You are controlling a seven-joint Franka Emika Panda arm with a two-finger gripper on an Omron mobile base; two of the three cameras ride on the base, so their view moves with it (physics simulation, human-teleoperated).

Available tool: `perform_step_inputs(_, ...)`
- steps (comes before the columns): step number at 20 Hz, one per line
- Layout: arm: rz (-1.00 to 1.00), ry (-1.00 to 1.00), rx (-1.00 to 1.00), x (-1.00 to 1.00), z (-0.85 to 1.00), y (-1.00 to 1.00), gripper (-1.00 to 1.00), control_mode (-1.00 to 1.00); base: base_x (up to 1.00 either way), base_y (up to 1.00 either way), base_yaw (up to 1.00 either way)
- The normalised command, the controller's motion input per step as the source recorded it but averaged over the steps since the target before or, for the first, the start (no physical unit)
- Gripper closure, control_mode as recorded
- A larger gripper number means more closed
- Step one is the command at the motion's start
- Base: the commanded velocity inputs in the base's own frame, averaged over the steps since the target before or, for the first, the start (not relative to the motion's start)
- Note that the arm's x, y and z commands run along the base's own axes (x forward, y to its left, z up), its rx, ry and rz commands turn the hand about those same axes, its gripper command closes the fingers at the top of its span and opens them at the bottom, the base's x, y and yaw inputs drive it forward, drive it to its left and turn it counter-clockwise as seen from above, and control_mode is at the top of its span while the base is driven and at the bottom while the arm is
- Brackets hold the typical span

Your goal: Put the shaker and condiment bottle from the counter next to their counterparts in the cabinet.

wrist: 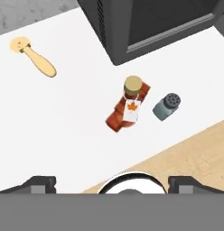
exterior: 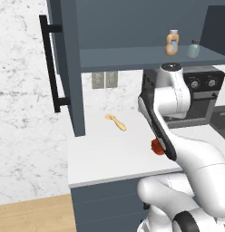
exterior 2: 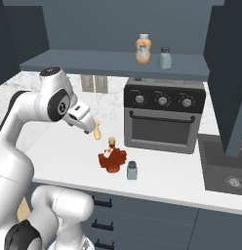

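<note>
Currently you are hovering the hand above the counter, its two dark tips standing wide apart with nothing between them, so it is gripping nothing. Item one, the condiment bottle: it is standing on the counter in front of the toaster oven, tan cap toward the camera, label facing up in the hand view. Item two, the shaker: it is sitting just beside the bottle, apart from it, near the counter's front edge. Item three, the counterparts: the pale orange bottle and the small shaker are waiting side by side on the cabinet shelf, whose door is standing open, presumably to leave the shelf reachable. Item four, a wooden utensil is lying well apart, off to one side. Both task items are awaiting pickup; you are likely lining up over the bottle first.
</note>
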Motion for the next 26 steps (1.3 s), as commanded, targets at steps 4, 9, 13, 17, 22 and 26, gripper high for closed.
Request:
perform_step_inputs(4, 0.00, -0.01, -0.06, 0.13, -0.30, 0.00, -1.00, -1.00, 0.00, 0.00, 0.00)
perform_step_inputs(9, -0.03, -0.23, -0.16, 0.20, -0.27, -0.01, -1.00, -1.00, 0.00, 0.00, 0.00)
perform_step_inputs(13, -0.04, -0.09, -0.14, 0.02, -0.28, -0.01, -1.00, -1.00, 0.00, 0.00, 0.00)
perform_step_inputs(17, 0.00, 0.00, -0.05, 0.01, -0.35, 0.00, -1.00, -1.00, 0.00, 0.00, 0.00)
perform_step_inputs(22, 0.00, 0.00, -0.06, 0.16, -0.38, 0.00, -1.00, -1.00, 0.00, 0.00, 0.00)
perform_step_inputs(26, 0.00, -0.01, -0.07, 0.09, -0.36, 0.00, -1.00, -1.00, 0.00, 0.00, 0.00)
